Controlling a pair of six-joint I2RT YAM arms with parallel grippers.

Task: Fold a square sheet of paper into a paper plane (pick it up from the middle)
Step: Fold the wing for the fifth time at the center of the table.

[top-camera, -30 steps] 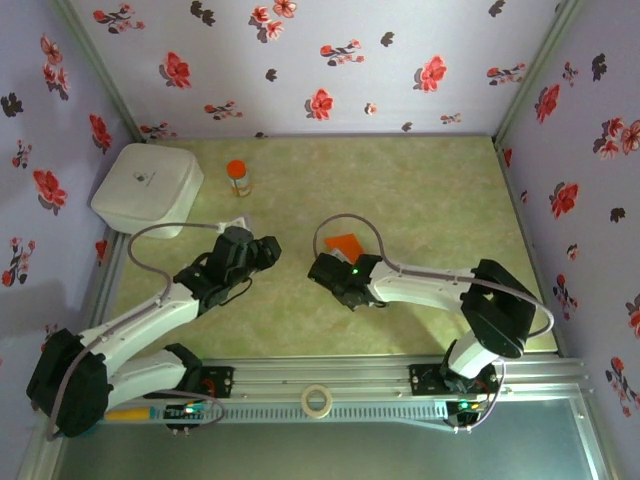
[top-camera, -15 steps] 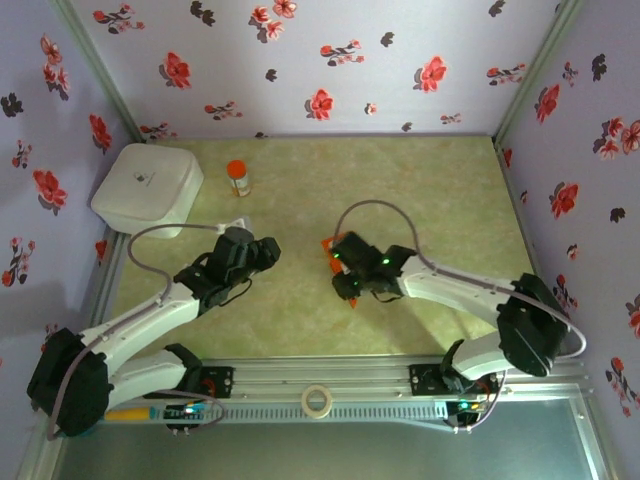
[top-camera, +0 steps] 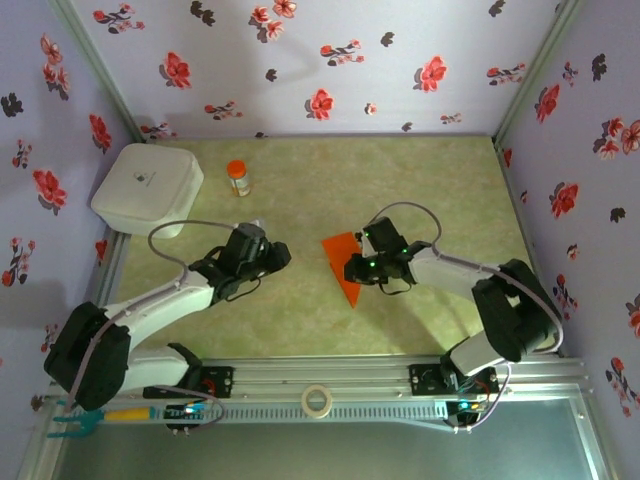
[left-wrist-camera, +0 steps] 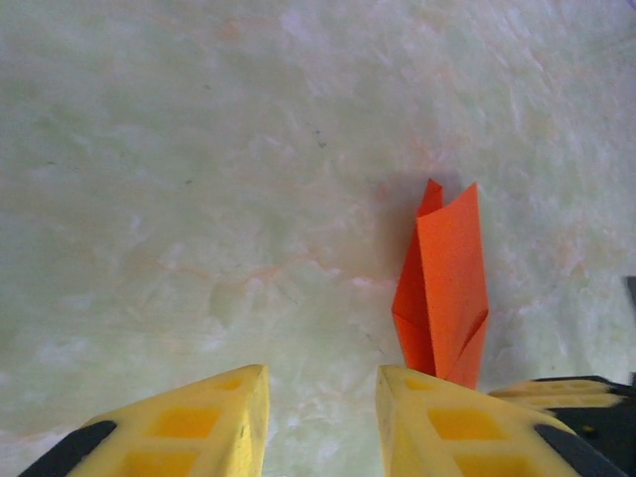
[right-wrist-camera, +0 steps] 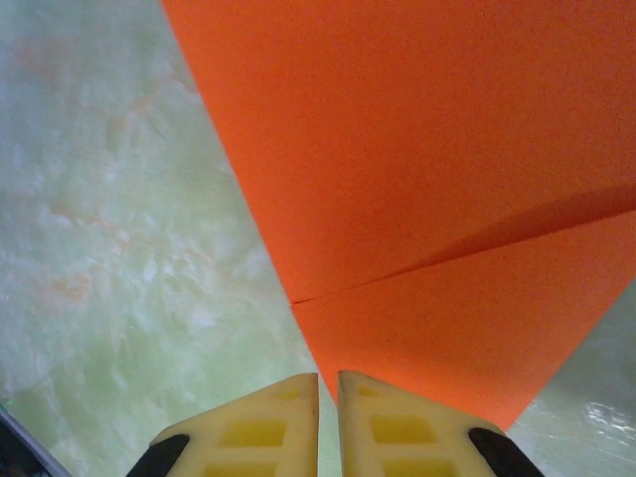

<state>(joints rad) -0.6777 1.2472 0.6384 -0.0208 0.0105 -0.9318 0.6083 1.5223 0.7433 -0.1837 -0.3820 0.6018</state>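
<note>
From above: thin, bright orange paper [top-camera: 343,265] folded into a creased, pointed wedge, lying near the middle of the pale green marbled desk [top-camera: 430,190], tip toward the near edge. Right hand [top-camera: 360,270] at the wedge's right edge, touching it or just over it. 1 second ago placed over the near part of the wedge, half a second ago on top of it and hiding most of it. Now shifted to the right, with far more orange uncovered. Left hand [top-camera: 275,256] apart from the orange paper, on its left, nudged a little toward it since then. Unmoved at the far left: rounded white plastic box [top-camera: 148,183] and small orange-capped bottle [top-camera: 238,178].

From the left wrist: 2 yellow fingers of the left hand [left-wrist-camera: 323,417] parted partway, bare desk between them, nothing held. Orange paper [left-wrist-camera: 442,288] ahead and to the right, layered flaps showing, 2 points at its far end, shadow along its left side. Yellow-and-black piece of the right hand [left-wrist-camera: 561,397] just beside the wedge's near tip.

From the right wrist: 2 pale yellow fingers of the right hand [right-wrist-camera: 328,397] pressed almost together, only a sliver between. Orange paper [right-wrist-camera: 427,179] just beyond the tips, 1 crease running across it, its left edge ending right at the fingertips. Impossible to tell whether that edge is nipped.
</note>
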